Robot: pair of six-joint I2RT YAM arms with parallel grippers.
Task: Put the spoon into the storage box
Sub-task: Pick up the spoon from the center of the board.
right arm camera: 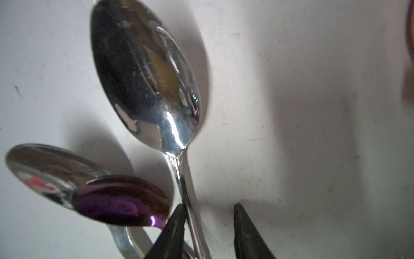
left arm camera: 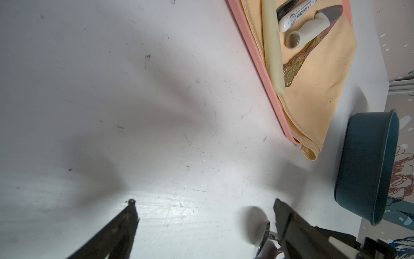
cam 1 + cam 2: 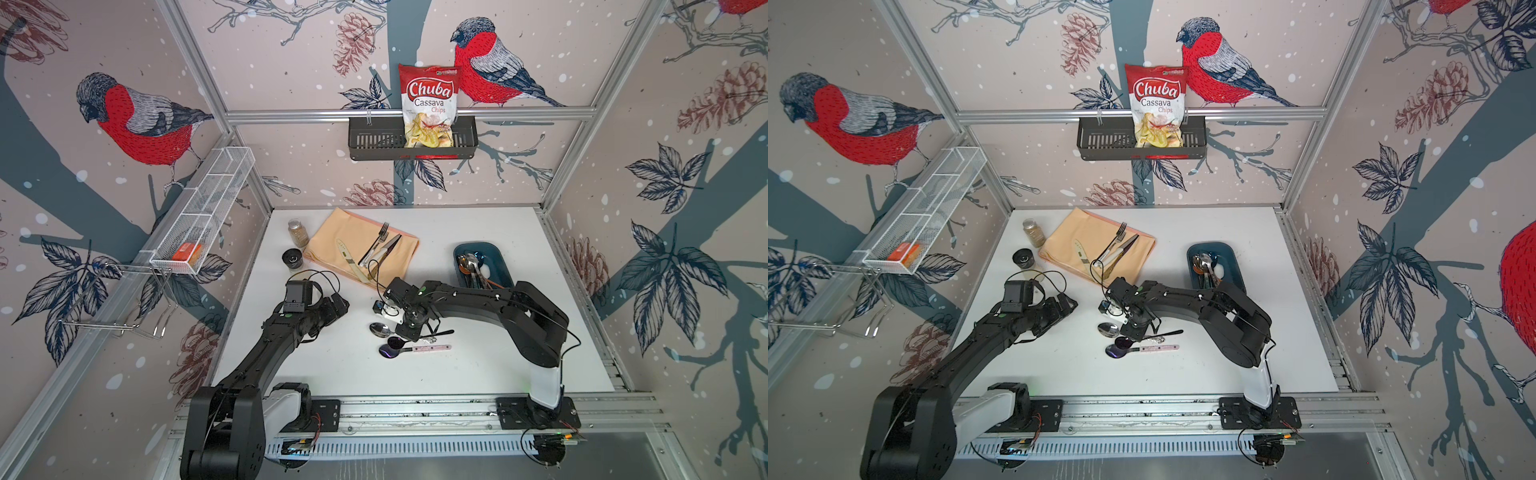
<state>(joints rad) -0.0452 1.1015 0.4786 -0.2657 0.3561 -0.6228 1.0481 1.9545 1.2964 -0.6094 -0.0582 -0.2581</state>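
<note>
Straddling silver spoon (image 1: 145,74) handle on the bench (image 1: 291,89), right claw (image 1: 209,208) part-spread, nothing gripped, left claw (image 2: 205,203) spread wide, empty

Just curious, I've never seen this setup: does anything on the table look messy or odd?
Slightly: three loose spoons lie crowded together, the purple spoon overlapping a smaller silver spoon. A fork with a printed handle also sits among cutlery on the cloth.

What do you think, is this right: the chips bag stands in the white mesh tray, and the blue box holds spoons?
No: both top views show the chips bag standing in the black slotted basket, not the white mesh tray. The blue box does hold spoons.
</note>
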